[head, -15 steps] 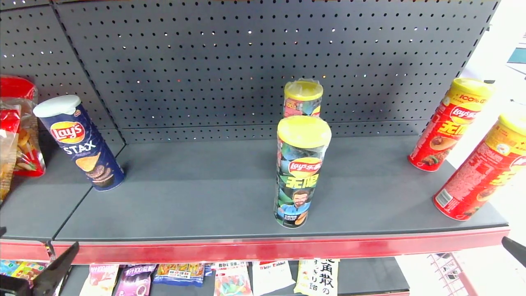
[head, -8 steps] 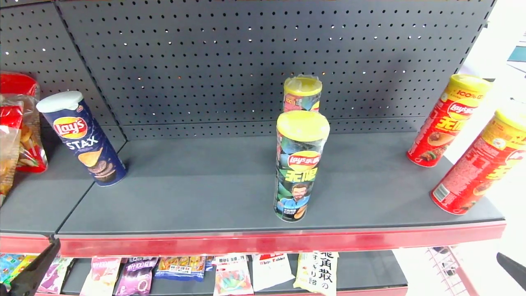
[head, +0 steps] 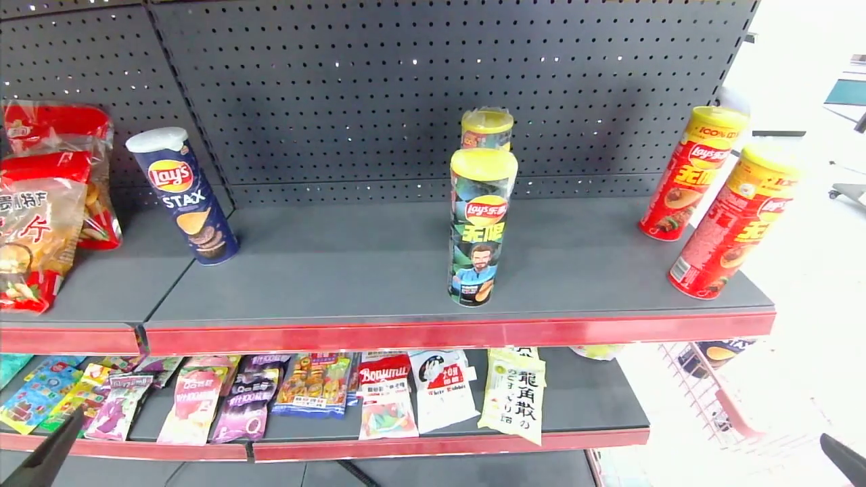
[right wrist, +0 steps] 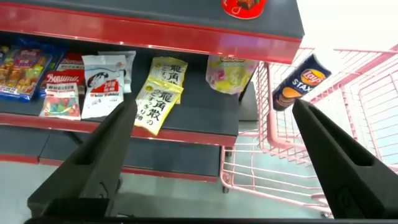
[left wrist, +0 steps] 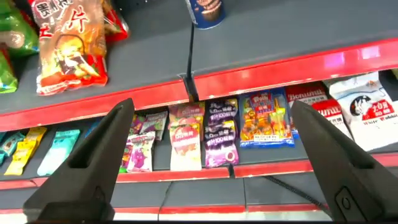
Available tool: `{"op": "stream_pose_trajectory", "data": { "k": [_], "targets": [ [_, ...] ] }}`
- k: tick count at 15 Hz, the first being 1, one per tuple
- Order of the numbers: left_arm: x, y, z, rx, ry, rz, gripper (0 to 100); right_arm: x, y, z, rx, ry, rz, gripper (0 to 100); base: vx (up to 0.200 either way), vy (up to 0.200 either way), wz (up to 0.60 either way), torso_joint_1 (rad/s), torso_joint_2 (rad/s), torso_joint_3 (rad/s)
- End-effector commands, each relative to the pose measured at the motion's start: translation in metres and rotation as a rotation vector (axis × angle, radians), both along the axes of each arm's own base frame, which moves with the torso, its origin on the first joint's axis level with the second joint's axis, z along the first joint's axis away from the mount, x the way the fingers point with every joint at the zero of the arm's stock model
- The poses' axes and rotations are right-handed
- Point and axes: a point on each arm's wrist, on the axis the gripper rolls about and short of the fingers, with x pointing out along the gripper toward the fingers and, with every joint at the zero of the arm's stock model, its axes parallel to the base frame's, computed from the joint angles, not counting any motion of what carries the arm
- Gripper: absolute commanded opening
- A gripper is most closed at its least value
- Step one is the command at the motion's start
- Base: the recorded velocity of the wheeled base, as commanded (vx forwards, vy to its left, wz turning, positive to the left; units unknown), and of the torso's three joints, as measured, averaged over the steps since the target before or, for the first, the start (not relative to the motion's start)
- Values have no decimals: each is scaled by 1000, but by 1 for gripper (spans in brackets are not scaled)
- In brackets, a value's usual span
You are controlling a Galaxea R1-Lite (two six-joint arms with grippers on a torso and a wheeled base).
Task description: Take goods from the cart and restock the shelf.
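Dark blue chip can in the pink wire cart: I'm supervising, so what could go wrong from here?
The dark blue chip can sits by the rim of the pink wire cart, so the open right gripper might snag wires. The front red can stands near the end of the grey shelf and could topple.

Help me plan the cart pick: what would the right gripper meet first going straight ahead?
The right gripper would likely meet the lower shelf first, its bare end between the yellow packet and the pink cart; depth is unclear.
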Motion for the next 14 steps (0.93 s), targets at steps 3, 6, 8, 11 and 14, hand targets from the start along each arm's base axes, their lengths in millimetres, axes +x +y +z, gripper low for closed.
{"op": "stream_pose_trajectory", "data": {
  "k": [3,6,8,11,14],
  "targets": [
    [0,0,0,1,4,1,100,1,0,-1,-11,6,7,100,0,-200,0,12,4,2],
    [0,0,0,1,1,1,100,2,0,-1,-9,14,8,100,0,-200,0,7,4,2],
    [0,0,0,1,2,-1,100,3,0,-2,-8,23,11,100,0,-200,0,7,5,5],
    [0,0,0,2,2,1,100,4,0,-3,-7,35,11,100,0,-200,0,4,4,-2],
    [0,0,0,1,2,-1,100,5,0,-5,-6,46,13,100,0,-200,0,2,6,4]
  ]
}}
